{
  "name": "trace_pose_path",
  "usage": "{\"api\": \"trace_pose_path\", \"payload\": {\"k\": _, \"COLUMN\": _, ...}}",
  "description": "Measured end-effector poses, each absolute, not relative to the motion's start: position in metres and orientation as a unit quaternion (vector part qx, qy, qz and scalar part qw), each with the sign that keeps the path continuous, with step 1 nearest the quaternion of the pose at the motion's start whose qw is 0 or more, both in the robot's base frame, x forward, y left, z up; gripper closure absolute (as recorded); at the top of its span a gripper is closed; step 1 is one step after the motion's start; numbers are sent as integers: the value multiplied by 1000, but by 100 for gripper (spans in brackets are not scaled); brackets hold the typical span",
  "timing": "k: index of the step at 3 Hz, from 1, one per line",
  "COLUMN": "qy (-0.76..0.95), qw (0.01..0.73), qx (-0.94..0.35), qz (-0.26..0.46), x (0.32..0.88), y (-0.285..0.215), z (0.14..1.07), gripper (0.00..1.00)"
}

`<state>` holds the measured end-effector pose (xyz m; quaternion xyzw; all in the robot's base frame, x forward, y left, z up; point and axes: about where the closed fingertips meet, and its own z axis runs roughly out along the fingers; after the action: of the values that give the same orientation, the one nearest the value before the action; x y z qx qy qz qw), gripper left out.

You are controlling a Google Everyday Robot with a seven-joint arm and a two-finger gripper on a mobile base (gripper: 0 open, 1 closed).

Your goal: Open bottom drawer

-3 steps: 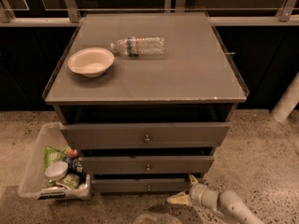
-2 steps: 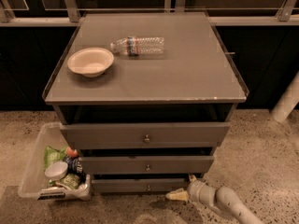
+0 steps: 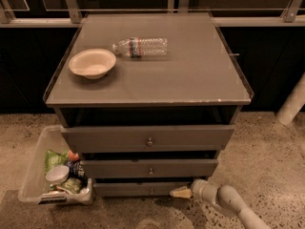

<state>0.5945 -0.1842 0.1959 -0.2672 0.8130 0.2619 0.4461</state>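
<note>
Shift since a second ago: my gripper (image 3: pixel 181 192) has edged closer to the cabinet (image 3: pixel 190 75), toward the foot of its front; the bowl, bottle and bin lie as before.
Arm: my pale, jointed arm (image 3: pixel 224 202) comes in low from the right of the cabinet, along the speckled floor (image 3: pixel 267 161).
Gripper: it sits at the cabinet's base, against the right end of the lowest front panel; whether it touches the panel, I cannot tell.
Grip: it is fully open, and nothing shows in its hold.
Bottom drawer: the bottom drawer (image 3: pixel 138 189) is the cabinet's lowest and thinnest grey front, and its tiny knob (image 3: pixel 152 191) lies left of my gripper, apart from it.
Bin: a clear plastic bin (image 3: pixel 33 175) stands on the floor at the cabinet's lower left corner, holding a white cup (image 3: pixel 57 174) and green packets (image 3: pixel 55 157).
Middle drawer: the middle drawer (image 3: pixel 119 168) sits just above the bottom one.
Top drawer: the top drawer (image 3: pixel 109 138) is the widest front, under the cabinet's top.
Bowl: a pale bowl (image 3: pixel 92 63) stands upright on the cabinet top, at its left.
Bottle: a clear bottle (image 3: pixel 140 46) lies on its side just right of the bowl, further back.
</note>
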Motion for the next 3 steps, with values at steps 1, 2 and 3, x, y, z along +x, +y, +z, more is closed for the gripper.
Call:
{"api": "trace_pose_path", "payload": {"k": 1, "qy": 813, "qw": 445, "qx": -268, "qz": 263, "x": 594, "y": -183, "z": 196, "gripper": 0}}
{"api": "trace_pose_path", "payload": {"k": 2, "qy": 819, "qw": 418, "qx": -295, "qz": 261, "x": 579, "y": -175, "z": 193, "gripper": 0}}
{"api": "trace_pose_path", "payload": {"k": 3, "qy": 835, "qw": 379, "qx": -321, "qz": 235, "x": 555, "y": -182, "z": 197, "gripper": 0}}
